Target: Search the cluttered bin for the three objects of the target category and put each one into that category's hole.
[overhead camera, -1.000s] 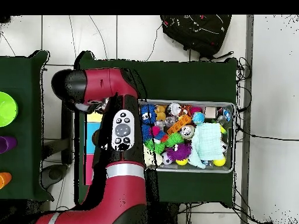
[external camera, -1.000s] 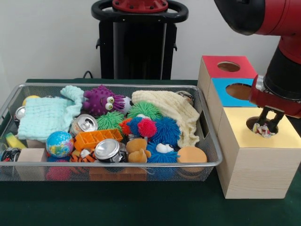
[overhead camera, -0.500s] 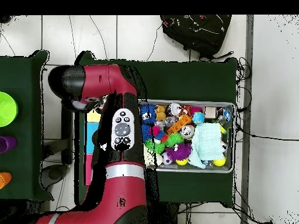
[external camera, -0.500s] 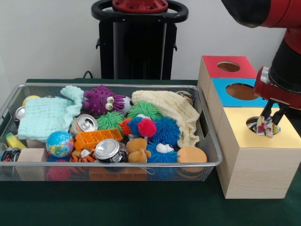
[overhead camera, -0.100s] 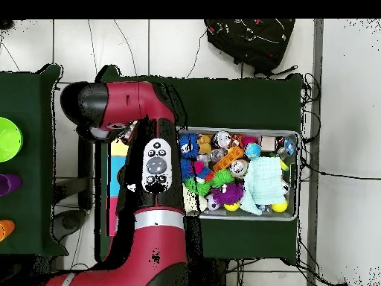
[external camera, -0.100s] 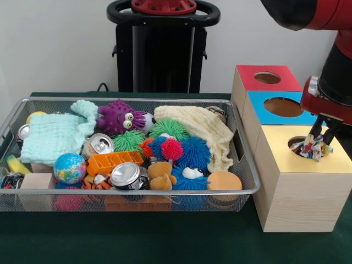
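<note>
The gripper (external camera, -0.100s: 323, 137), clamped on the small multicoloured crumpled cloth scrap (external camera, -0.100s: 312, 147), has shifted rightward and slightly upward across the front view. The scrap now sits at the right rim of the round hole in the yellow-topped wooden box (external camera, -0.100s: 300, 185). In the overhead view the red arm (overhead camera, -0.100s: 126, 112) has swung slightly away from its earlier position.

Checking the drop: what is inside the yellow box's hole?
A crumpled multicoloured scrap sits at the hole in the yellow box, under the gripper. Deeper inside is hidden.
</note>
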